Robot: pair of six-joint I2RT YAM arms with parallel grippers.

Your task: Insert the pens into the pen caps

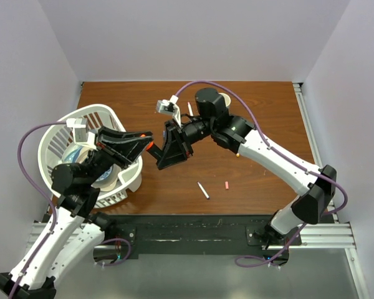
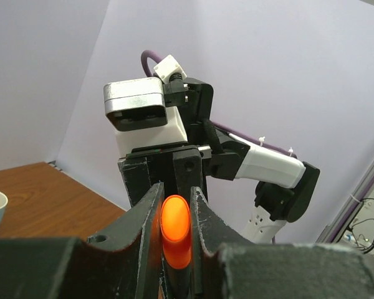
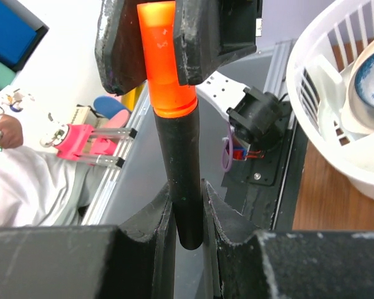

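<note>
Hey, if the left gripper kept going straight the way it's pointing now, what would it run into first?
The right gripper: it faces the left gripper head-on, close ahead, clamped on the black highlighter whose orange cap the left one holds. The exact gap is hard to judge.

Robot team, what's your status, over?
Left pincer shut on orange cap. Right pincer shut on black highlighter, cap looks seated. White pen and pink cap lie loose on table, nothing blocking.

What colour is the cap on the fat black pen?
Bright orange. The cap on the black pen shows best in the right wrist view.
</note>
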